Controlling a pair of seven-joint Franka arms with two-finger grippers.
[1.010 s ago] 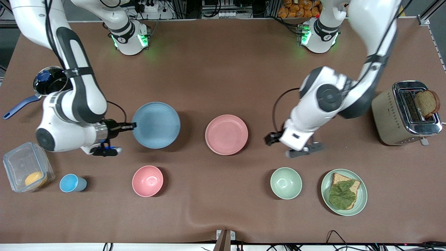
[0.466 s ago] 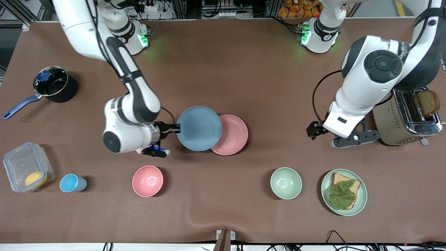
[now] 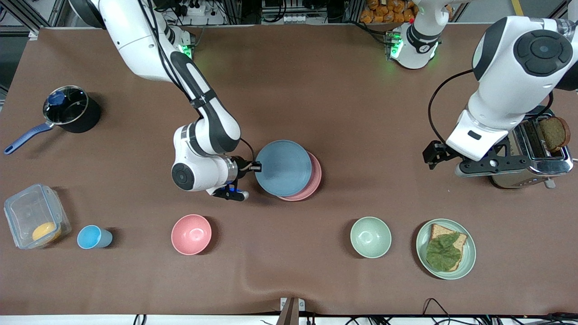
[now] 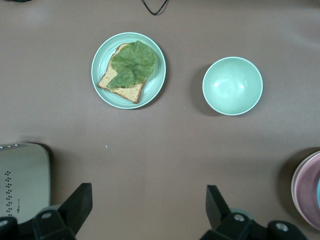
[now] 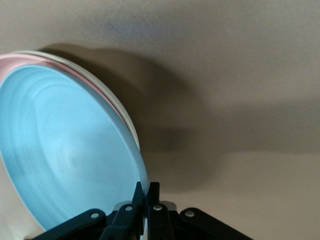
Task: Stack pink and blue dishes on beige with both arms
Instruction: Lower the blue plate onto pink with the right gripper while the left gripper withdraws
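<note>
Right end effector [image 3: 256, 167]: pinching the rim of the blue plate [image 3: 283, 168] at the edge toward the right arm's end of the counter [image 3: 289, 90]; in the right wrist view the fingers [image 5: 151, 200] are pressed onto the rim, with the blue plate [image 5: 60, 155] filling much of the picture.

Blue plate: over the pink plate [image 3: 314, 180], covering most of it; only a crescent of pink shows on the side toward the left arm's end and along the edge nearer the front camera. Whether the two touch cannot be told.

Pink plate: mid-counter. In the right wrist view its rim [image 5: 75, 75] shows just under the blue plate, with a pale cream rim [image 5: 107, 95] under that.

Left end effector [image 3: 485, 163]: spread wide, holding nothing, over the counter just beside the toaster [image 3: 526, 149]; the left wrist view shows both fingers [image 4: 75, 207] well apart. Left arm is moving up and away toward its own end of the counter.

Other items:
- Green bowl [image 3: 370, 237].
- Green plate [image 3: 469, 253] carrying bread and a leaf.
- Pink bowl [image 3: 191, 234].
- Blue cup [image 3: 92, 237].
- Clear box [image 3: 34, 212].
- Pot [image 3: 67, 110].
</note>
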